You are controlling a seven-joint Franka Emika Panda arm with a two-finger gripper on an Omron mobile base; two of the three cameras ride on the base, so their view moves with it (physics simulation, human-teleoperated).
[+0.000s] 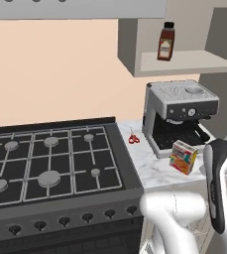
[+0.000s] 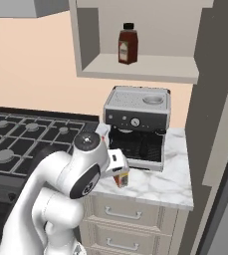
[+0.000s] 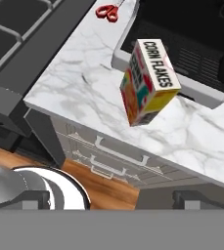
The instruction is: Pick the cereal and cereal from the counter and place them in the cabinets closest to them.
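- Nearest us in the left base view rises the white arm (image 1: 177, 213); past it we see the cereal box (image 1: 183, 157) standing upright on the marble bench (image 1: 154, 171), just in front of the grey coffee machine (image 1: 177, 114). Small red scissors (image 1: 133, 139) lie on the bench near the black gas hob (image 1: 50, 158). A brown bottle (image 1: 166, 42) stands on the shelf of the open cabinet (image 1: 184, 62) above.
- From the right base view we find the arm's big joint (image 2: 88, 169) closest, covering most of the cereal box (image 2: 121, 179); only its lower corner shows on the bench (image 2: 160, 184), in front of the coffee machine (image 2: 138, 124). The bottle (image 2: 128, 45) sits inside the open cabinet (image 2: 135, 69). Beige drawers (image 2: 130, 214) lie under the bench.
- Looking along the hand view, we see the two dark fingertips of the end effector (image 3: 111, 200) set wide apart at the bottom, holding nothing. Above them the cereal box (image 3: 147, 83), lettered "CORN FLAKES", stands on the bench (image 3: 84, 93) just beside the coffee machine's tray (image 3: 182, 58), well apart from the fingertips. The scissors (image 3: 107, 11) lie further off.
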